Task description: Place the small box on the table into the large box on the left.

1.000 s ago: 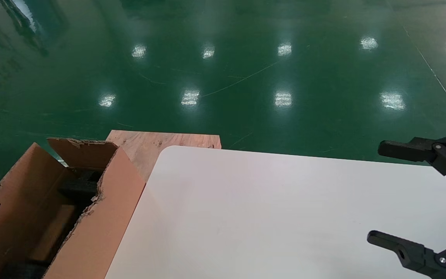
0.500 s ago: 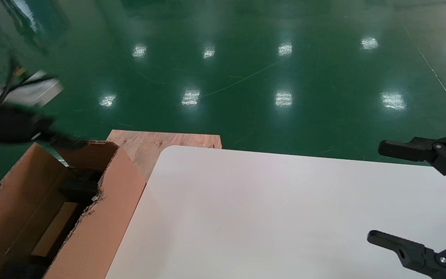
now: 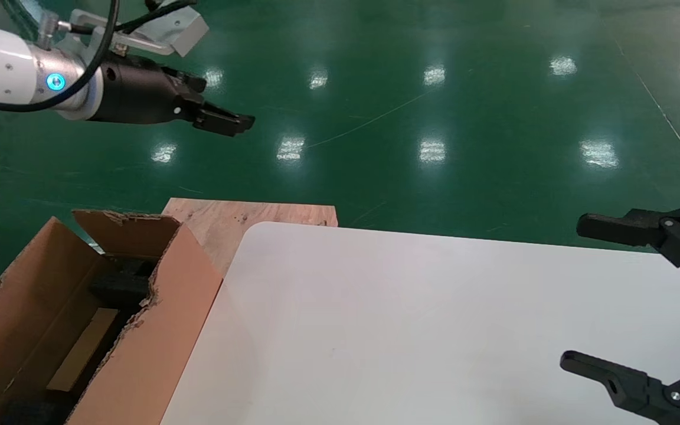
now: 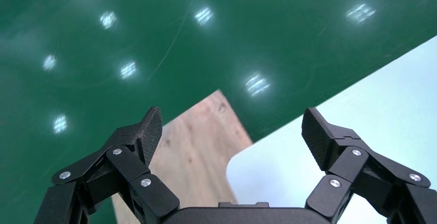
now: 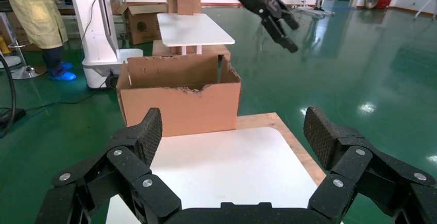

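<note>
My left gripper (image 3: 231, 123) is up over the floor, fingers wide apart, empty. Small box (image 3: 80, 349) lies inside big box (image 3: 157, 330), so pull back w/o clipping torn flaps; right gripper (image 3: 602, 298) parked over counter (image 3: 405, 319), fingers apart

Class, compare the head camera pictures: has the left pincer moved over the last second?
Yes. The left pincer has risen out of the large box and now hangs open high above it, past the wooden board, over the green floor.
</note>
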